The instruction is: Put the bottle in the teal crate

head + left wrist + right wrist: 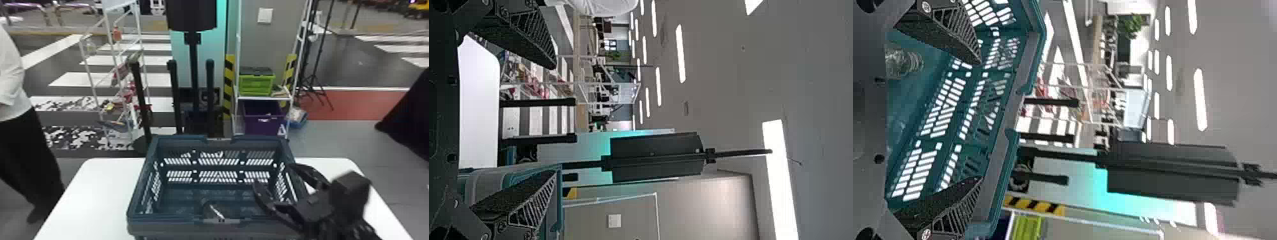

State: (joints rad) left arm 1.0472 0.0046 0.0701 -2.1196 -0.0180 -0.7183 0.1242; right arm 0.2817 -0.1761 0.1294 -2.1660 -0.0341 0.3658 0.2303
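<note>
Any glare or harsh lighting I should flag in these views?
Head view: white table nearly washed out; pale streak, perhaps glare, on the bottle in the crate. Left wrist view: bright ceiling lights. Right wrist view: ceiling lights again, the right hand dark.

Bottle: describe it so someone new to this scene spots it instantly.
Start at the white table and find the big teal crate with slotted walls. Look down inside, near the middle of the wall closest to the robot, for the bottle. It's see-through, unlike the solid teal plastic around it and the black right claw at the crate's right side.
</note>
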